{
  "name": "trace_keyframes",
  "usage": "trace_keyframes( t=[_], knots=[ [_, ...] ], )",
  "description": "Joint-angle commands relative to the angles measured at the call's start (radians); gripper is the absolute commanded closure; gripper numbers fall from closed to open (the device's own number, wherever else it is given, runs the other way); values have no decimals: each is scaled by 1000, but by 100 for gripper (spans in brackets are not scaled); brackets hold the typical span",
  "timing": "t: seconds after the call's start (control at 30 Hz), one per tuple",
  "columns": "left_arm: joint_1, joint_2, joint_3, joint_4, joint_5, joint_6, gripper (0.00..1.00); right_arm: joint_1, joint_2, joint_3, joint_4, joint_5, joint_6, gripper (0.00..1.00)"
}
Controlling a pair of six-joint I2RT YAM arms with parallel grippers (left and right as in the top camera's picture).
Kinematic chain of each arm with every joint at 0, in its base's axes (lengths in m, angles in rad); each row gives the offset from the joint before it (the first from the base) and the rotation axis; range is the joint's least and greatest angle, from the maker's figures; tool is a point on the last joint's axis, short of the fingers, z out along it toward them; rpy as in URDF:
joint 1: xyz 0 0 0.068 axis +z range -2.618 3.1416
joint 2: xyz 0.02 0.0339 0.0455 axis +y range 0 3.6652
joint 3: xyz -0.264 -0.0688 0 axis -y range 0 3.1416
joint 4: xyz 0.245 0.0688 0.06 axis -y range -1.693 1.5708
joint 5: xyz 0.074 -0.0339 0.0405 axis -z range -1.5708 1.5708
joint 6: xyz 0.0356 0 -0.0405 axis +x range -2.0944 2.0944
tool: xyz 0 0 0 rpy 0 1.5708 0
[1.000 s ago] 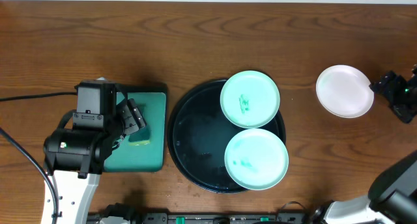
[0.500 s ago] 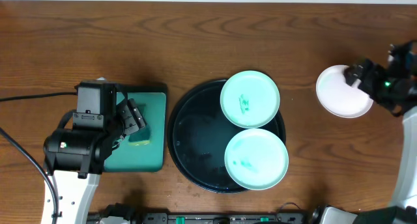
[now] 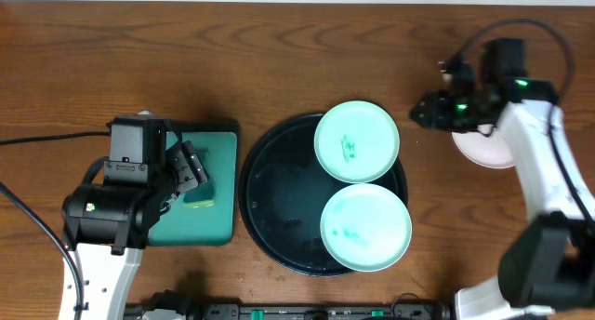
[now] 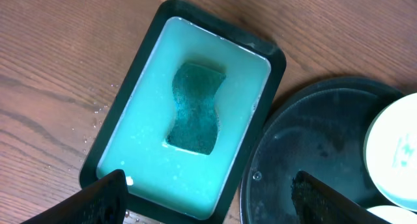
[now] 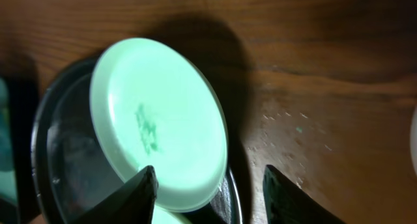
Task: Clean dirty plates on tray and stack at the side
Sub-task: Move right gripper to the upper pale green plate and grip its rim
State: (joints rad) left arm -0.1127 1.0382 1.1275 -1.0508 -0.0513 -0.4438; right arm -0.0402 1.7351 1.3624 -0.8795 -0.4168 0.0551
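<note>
Roughly a third done, I judge: one white plate (image 3: 479, 153) sits on the worktop (image 3: 139, 60) right of the tray (image 3: 279, 208), partly under the right arm (image 3: 532, 148), with no smear where visible. Two mint plates, upper (image 3: 357, 141) and lower (image 3: 365, 227), lie in the tray, both smeared green. Right jaws hang apart and empty between the white plate and the upper mint one. Left jaws stand wide, empty, above the sponge (image 4: 195, 107) in its teal tray (image 4: 255, 52).

Two robot arms. The left arm (image 3: 104, 208) has bulky black motor housings, a small green light and a white lower link, with a black cable (image 3: 46, 138) attached. The right arm (image 3: 532, 148) has white links, a black wrist, green lights and a looping black cable (image 3: 521, 22). Both have dark, wedge-shaped fingers (image 4: 104, 199).
</note>
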Motion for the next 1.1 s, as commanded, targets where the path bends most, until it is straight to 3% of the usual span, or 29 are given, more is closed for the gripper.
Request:
trace_keyframes(
  t=[0.0,0.43,0.5,0.77,1.07],
  knots=[
    [3,2,0,-8,-8,6,19,35,95,8,35,23,53,51],
    [3,2,0,-11,-8,6,19,87,268,8,146,23,72,50],
    [3,2,0,-11,-8,6,19,95,280,8,161,24,72,56],
    [3,2,0,-16,-8,6,19,93,272,8,179,24,79,98],
    [3,2,0,-19,-8,6,19,94,265,9,134,19,78,99]
  ],
)
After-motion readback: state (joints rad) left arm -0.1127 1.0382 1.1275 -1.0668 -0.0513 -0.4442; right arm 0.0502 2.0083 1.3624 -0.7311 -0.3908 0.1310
